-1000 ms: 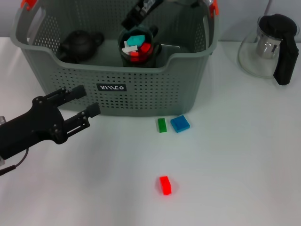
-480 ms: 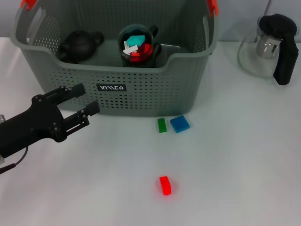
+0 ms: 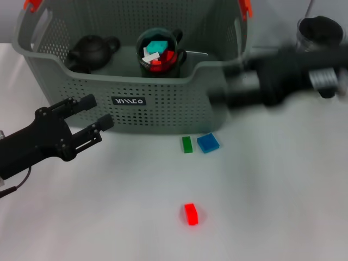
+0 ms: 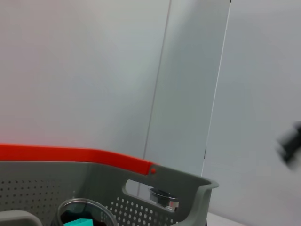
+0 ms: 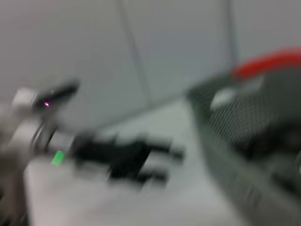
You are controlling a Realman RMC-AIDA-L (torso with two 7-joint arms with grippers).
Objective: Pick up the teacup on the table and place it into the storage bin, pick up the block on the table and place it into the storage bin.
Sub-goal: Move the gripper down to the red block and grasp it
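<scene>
Red block (image 3: pixel 190 213) alone, well apart from storage bin (image 3: pixel 163 111)

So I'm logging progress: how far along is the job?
The teacup already sits in the storage bin with blocks inside it. Nothing is in hand: the left gripper hovers open before the bin, and the blurred right gripper is beside it. The green block, blue block and red block remain on the table.
</scene>
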